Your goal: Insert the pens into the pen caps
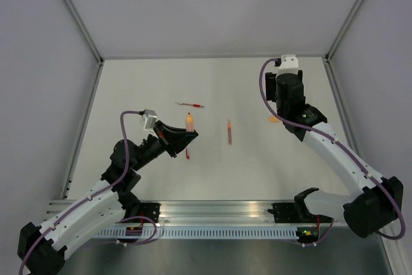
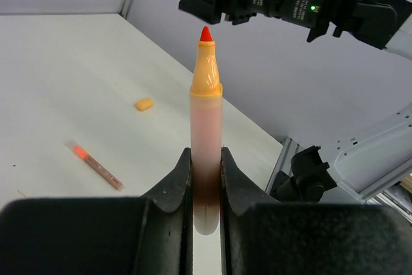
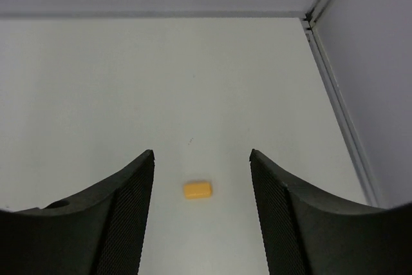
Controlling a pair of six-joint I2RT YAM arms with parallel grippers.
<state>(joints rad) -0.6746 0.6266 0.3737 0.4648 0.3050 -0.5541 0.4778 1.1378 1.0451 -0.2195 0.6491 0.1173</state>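
Pincer-work on the left comes first: the left pincer [image 2: 206,159] is closed nearly all the way on the lower barrel of the orange pen [image 2: 206,88]. The pen stands out past the fingertips with its red tip bare. Held by the tail like this, the writing end stays free, which I judge is the point, since that end has to enter a cap.

On the table [image 1: 270,172], at 12 o'clock from that pincer, lies the thin red pen [image 1: 191,104], untouched. At about 3 o'clock from it, near the table's middle, the pinkish pen [image 1: 229,132] lies lengthwise along the 12-to-6 line, also free.

Further right sits the orange cap [image 3: 197,189], flat on the table. The right pincer [image 3: 201,154] hangs above it with jaws spread wide and nothing between them. The cap shows in the gap, toward 6 o'clock in the wrist view. That stance looks like a line-up to pick up the matching cap for the held pen.

No brand, label or lettering is readable on pens, cap or arms.
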